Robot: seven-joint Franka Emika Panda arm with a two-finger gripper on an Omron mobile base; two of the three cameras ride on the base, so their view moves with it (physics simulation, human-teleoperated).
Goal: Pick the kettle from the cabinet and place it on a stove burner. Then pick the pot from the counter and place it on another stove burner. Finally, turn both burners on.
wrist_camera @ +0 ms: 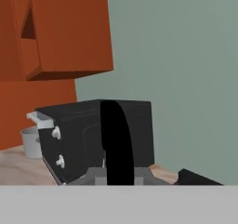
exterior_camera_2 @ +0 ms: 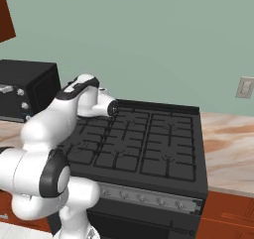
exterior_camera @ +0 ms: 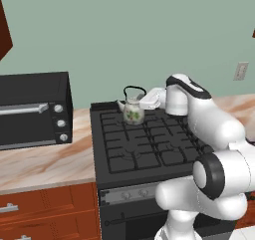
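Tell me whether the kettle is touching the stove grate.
Not touching. In the left base view the kettle is held above the rear-left stove grate, with a gap under it.

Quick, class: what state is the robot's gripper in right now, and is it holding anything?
Gripper: closed on the kettle's black handle, with the kettle at the back left of the stove.

One kettle (exterior_camera: 133,109) is held above one black range (exterior_camera: 144,144). One toaster oven (exterior_camera: 34,109), three knobs on its front. One wall outlet (exterior_camera: 241,70). One open wall cabinet (wrist_camera: 56,32). Possibly one grey pot (wrist_camera: 31,141), partly hidden.
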